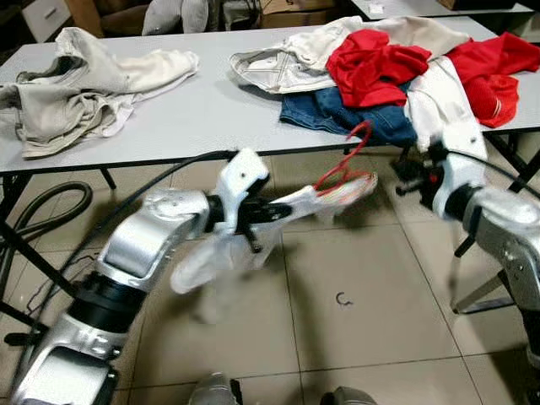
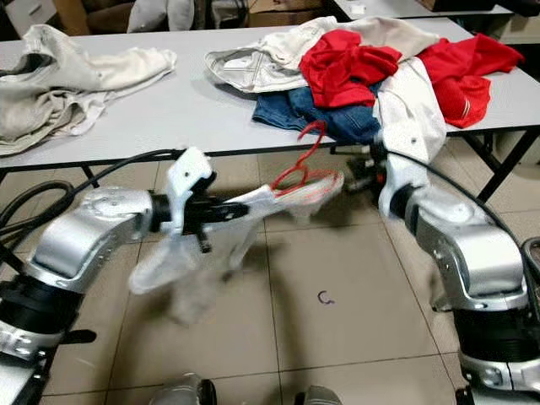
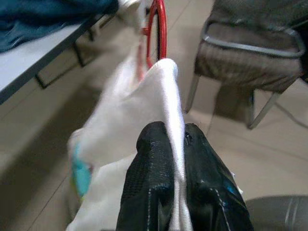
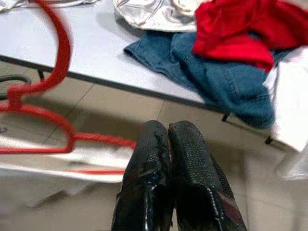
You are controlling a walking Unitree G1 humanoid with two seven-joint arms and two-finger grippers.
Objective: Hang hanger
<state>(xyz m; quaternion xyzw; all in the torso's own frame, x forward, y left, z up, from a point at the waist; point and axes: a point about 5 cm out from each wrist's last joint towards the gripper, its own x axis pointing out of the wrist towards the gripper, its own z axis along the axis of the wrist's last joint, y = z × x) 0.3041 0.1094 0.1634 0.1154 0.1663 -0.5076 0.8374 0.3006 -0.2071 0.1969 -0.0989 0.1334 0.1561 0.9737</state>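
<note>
A red hanger (image 1: 348,165) carries a white garment (image 1: 221,260), blurred, hanging over the tiled floor in front of the table. My left gripper (image 3: 168,132) is shut on the white cloth off to the side of the hanger's hook (image 3: 158,29); in the left eye view the left gripper (image 1: 274,211) reaches right from the silver arm. My right gripper (image 4: 167,129) is shut with nothing between its fingers, and the hanger (image 4: 45,96) lies just beside it. In the left eye view the right gripper (image 1: 407,173) sits close to the hanger's right end, under the table's edge.
The grey table (image 1: 194,118) holds beige clothes (image 1: 84,80), red clothes (image 1: 375,59), jeans (image 1: 333,111) and a white jacket (image 1: 439,93) that drapes over its edge. A black cable (image 1: 46,207) loops on the floor at left. A chair (image 3: 250,53) stands nearby.
</note>
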